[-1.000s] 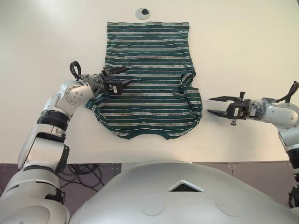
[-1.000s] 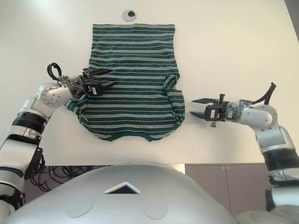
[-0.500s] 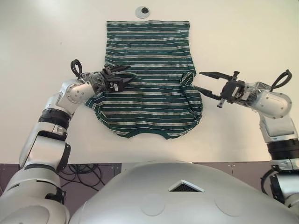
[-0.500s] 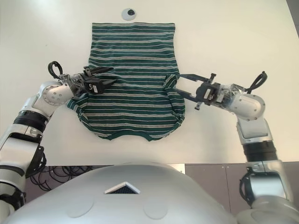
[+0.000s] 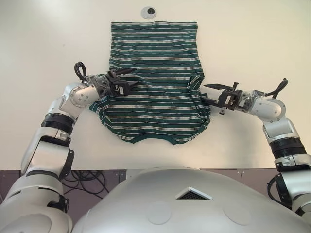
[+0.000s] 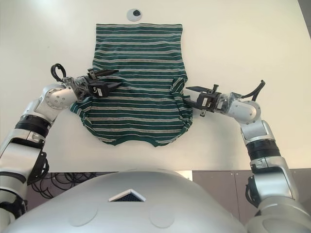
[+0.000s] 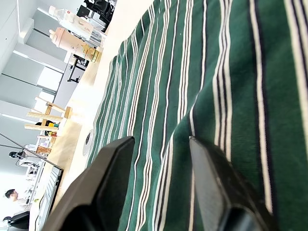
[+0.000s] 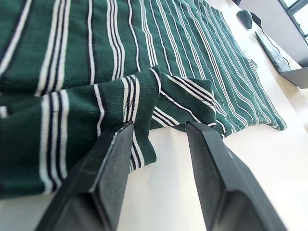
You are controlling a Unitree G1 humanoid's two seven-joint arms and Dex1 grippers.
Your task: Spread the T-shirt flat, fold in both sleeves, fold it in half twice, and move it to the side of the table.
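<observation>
A green T-shirt (image 5: 155, 73) with white stripes lies on the white table (image 5: 252, 43), hem at the far end, collar toward me. Its right sleeve (image 5: 195, 82) is bunched inward at the edge. My left gripper (image 5: 132, 77) is open, low over the shirt's left side near the sleeve. In the left wrist view the striped cloth (image 7: 231, 57) lies right under the left gripper (image 7: 160, 142). My right gripper (image 5: 206, 93) is open at the shirt's right edge. In the right wrist view the rumpled sleeve edge (image 8: 139, 96) sits between the spread fingers of the right gripper (image 8: 159, 126).
A small round disc (image 5: 148, 13) with a dark centre lies just beyond the hem. Bare white tabletop stretches on both sides of the shirt. The table's near edge (image 5: 97, 168) runs below the collar, with cables on the floor beneath.
My right arm has swung in from the right side of the table to the shirt's right edge, still open. The left gripper has hardly moved.
</observation>
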